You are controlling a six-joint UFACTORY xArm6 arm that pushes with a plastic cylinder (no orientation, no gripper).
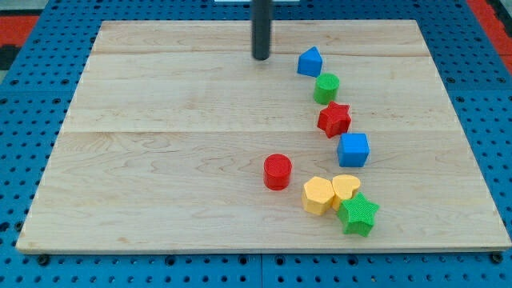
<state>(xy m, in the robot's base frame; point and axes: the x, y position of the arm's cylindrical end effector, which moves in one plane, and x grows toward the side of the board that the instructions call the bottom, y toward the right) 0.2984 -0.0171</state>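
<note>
My tip (262, 58) — the bare end of a dark rod, with no jaws to stand apart or together — rests on the wooden board (160, 160) near its top edge. It touches no block. Nearest is the blue wedge (310, 62), just off at 3 o'clock. From that wedge a loose line runs toward 5 o'clock: green cylinder (326, 88), red star (334, 119), blue cube (353, 150). Lower down, 2 yellow blocks — a hexagon (318, 194) and a heart (346, 188) — touch, with a green star (358, 214) against them. A red cylinder (278, 171) stands alone at the hexagon's 10 o'clock.
</note>
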